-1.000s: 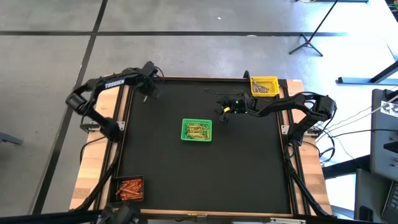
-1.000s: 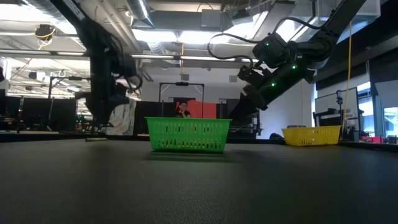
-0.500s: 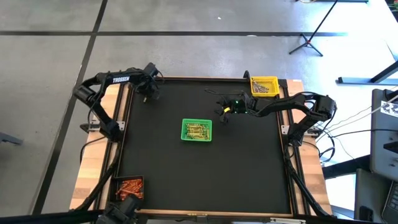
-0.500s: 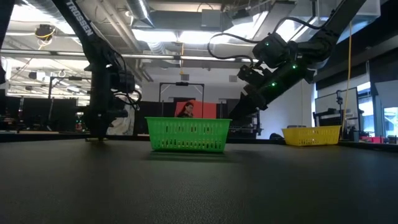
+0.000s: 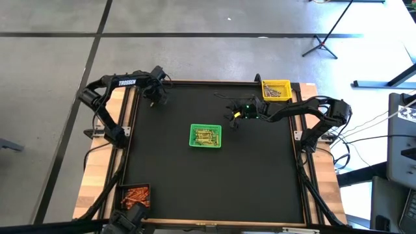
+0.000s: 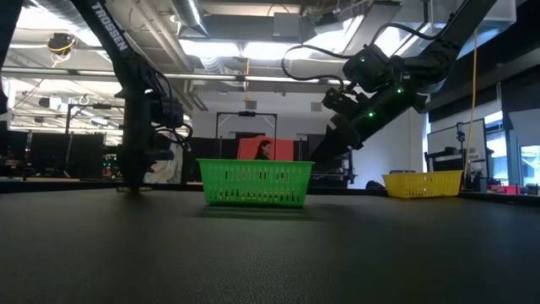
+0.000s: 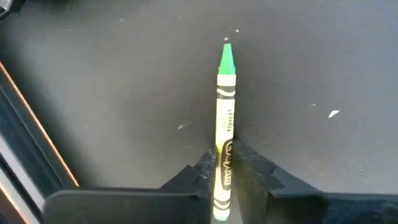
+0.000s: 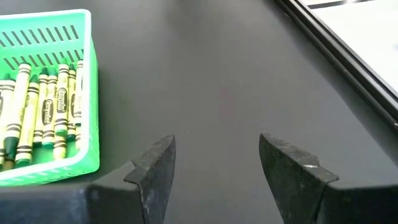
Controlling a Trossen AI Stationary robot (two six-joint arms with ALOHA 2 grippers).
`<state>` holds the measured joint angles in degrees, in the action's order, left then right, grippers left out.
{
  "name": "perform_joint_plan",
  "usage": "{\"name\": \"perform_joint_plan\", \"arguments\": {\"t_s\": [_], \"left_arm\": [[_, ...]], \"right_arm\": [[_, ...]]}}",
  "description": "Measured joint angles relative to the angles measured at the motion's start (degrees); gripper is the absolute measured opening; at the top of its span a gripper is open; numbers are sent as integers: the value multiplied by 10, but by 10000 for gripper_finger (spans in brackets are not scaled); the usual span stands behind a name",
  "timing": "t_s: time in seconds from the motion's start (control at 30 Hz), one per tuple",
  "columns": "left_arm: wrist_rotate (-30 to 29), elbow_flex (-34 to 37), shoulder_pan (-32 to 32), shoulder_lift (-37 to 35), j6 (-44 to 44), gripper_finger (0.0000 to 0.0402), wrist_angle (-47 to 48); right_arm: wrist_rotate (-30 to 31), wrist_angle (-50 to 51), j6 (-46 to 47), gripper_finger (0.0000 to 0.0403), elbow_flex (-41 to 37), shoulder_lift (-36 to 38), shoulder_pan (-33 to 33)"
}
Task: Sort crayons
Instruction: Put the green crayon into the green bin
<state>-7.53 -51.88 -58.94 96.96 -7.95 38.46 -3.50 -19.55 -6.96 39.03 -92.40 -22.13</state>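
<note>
Pickup step: left gripper, well away from the green basket at the table's far-left corner, pinches a green crayon to lift and carry basketward; right gripper hovers beside the basket, jaws wide.

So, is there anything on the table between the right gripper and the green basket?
No. In the right wrist view, only bare black table top separates the open right gripper from the green basket.

This is a robotics lab or industrial workshop: exposed silver ceiling ducts and strip lights overhead, a bare grey concrete floor, a black tripod stand, and a black-matted, wood-edged worktop.
</note>
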Motion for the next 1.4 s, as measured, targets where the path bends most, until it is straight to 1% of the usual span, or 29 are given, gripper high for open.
{"name": "perform_joint_plan", "arguments": {"t_s": [0.17, 0.27, 0.37, 0.43, 0.57, 0.67, 0.73, 0.83, 1.03, 1.13, 1.23, 1.3, 1.4], "left_arm": [[-3, 0, 0, -6, 15, 8, 0], [-7, 3, 12, -26, 25, 4, 0], [-4, 2, 42, -74, 30, 11, -3], [9, 2, 74, -106, 46, 13, -5], [57, 2, 168, -173, 77, 14, -45], [91, 2, 244, -203, 102, 15, -96], [111, 2, 292, -210, 117, 15, -130], [134, 2, 355, -203, 132, 15, -167], [142, 2, 452, -169, 142, 15, -224], [141, 2, 480, -138, 142, 15, -242], [137, 1, 499, -98, 141, 15, -267], [122, 1, 508, -77, 137, 15, -287], [73, 1, 511, -52, 122, 19, -301]], "right_arm": [[-2, 2, 0, 231, 0, 0, 0], [-2, 5, 0, 231, 0, 0, 0], [-2, 5, 0, 231, 0, 0, 0], [-2, 2, 0, 231, 0, 0, 0], [-2, -5, 6, 231, 0, 0, 0], [-2, -13, 12, 231, 0, 0, 0], [-3, -12, 28, 231, 0, 0, 0], [-20, -13, 38, 231, 0, 0, 0], [-78, -14, 39, 231, 0, 0, 1], [-81, -14, 43, 231, 0, 0, 8], [-70, -14, 41, 231, 0, 0, 21], [-61, -14, 39, 231, 0, 0, 30], [-48, -14, 39, 231, 0, 0, 40]]}}
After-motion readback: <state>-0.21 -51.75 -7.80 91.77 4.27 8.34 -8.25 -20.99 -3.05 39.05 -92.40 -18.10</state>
